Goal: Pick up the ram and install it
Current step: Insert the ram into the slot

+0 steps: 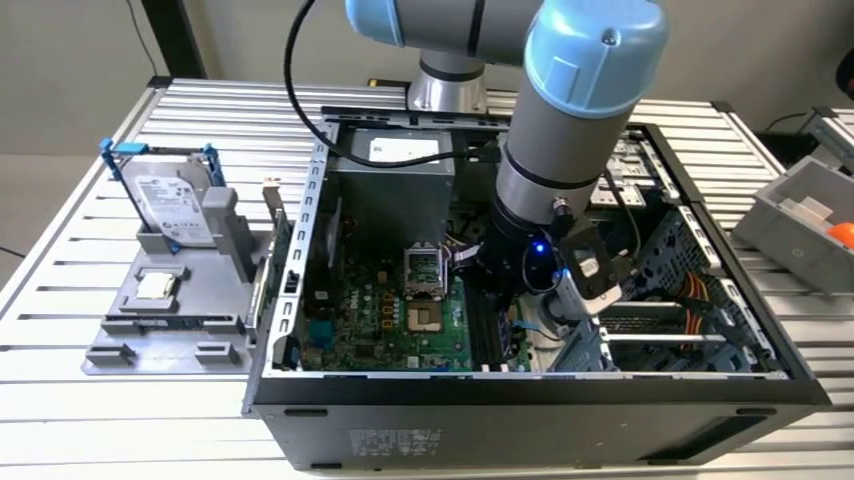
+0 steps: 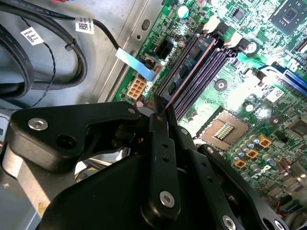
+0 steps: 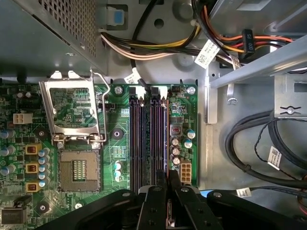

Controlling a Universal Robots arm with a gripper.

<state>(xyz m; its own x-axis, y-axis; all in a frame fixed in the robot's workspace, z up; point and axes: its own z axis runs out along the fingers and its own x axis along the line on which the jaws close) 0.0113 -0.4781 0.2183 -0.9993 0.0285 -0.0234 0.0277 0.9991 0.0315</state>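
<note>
The ram (image 2: 191,61) is a thin blue-green stick with dark chips. It stands on edge along the outermost black memory slot of the motherboard (image 1: 380,325). In the first wrist view the ram (image 3: 166,139) is a thin line beside the other memory slots (image 3: 144,139). My gripper (image 2: 160,114) is shut on the stick's near end, one finger on each face. It also shows in the first wrist view (image 3: 168,181). In the exterior view the gripper (image 1: 507,300) reaches down inside the open computer case. I cannot tell whether the stick is fully seated.
The open processor socket (image 3: 79,167) with its raised metal frame (image 3: 72,108) lies beside the slots. Cable bundles (image 3: 249,143) and a metal drive bay (image 1: 667,300) crowd the case's other side. A silver hard drive (image 1: 174,205) and a grey fixture (image 1: 167,320) sit at the exterior view's left.
</note>
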